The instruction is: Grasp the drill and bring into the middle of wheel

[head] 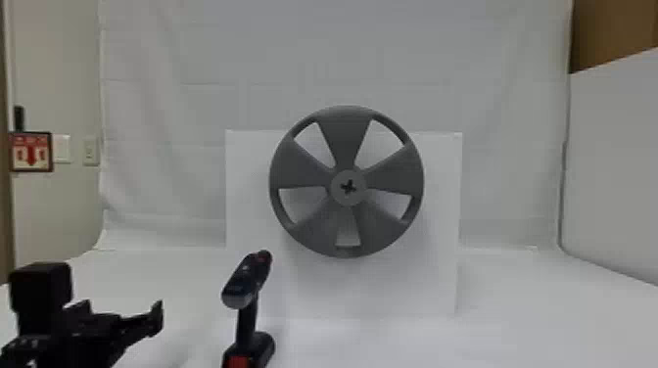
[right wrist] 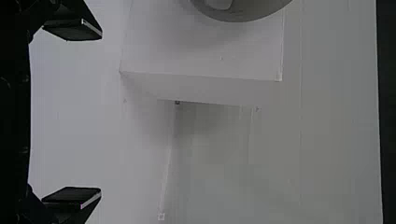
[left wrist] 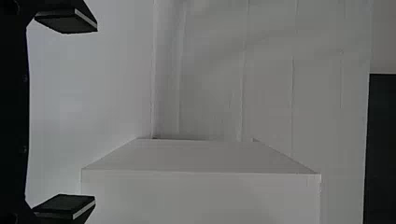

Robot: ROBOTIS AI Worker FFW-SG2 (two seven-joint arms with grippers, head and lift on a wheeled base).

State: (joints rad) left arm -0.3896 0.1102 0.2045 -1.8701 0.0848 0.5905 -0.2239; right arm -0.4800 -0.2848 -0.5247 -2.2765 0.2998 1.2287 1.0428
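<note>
My left gripper (head: 122,310) is at the lower left of the head view, to the left of the drill and apart from it. The black drill (head: 248,278) stands upright on the table, its red-marked base partly cut off by the bottom edge. A grey five-spoked wheel (head: 344,139) is mounted on a white box, with a dark cross at its hub (head: 348,198). In its wrist view the left gripper (left wrist: 92,113) has its fingers wide apart with nothing between them. The right gripper (right wrist: 97,113) is likewise open and holds nothing; part of the wheel (right wrist: 247,15) shows beyond it.
The white box (head: 431,274) stands on the white table (head: 514,313), behind and to the right of the drill. White sheeting (head: 318,58) hangs behind it, and a white panel (head: 617,171) borders the right side.
</note>
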